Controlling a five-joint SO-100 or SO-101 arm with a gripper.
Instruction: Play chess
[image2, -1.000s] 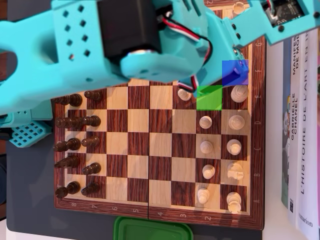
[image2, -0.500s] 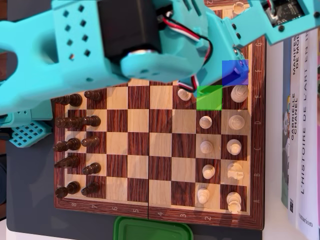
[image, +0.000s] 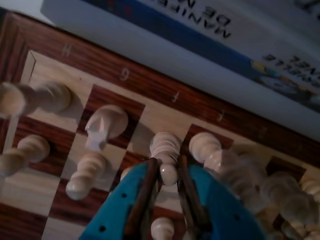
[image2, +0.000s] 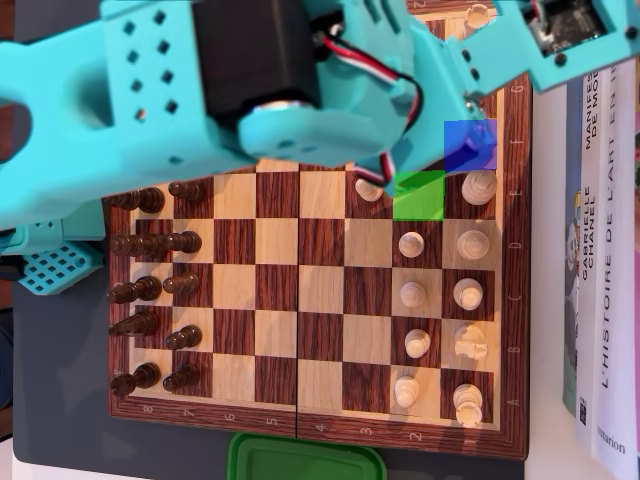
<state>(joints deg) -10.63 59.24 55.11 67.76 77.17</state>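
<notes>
Clearly the gripper (image: 169, 175) is clenched around the head of a white piece (image: 166, 150) near the chessboard's (image2: 516, 300) lettered edge, so lifting may knock the close neighbouring knight (image: 102, 127).

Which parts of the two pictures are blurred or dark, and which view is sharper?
Wrist view: dim, and the white pieces at the right edge are smeared, while the piece between the gripper fingers is fairly clear. Overhead view: bright and sharper; the chessboard squares are crisp, but the arm close to the camera hides the board's upper part.
</notes>
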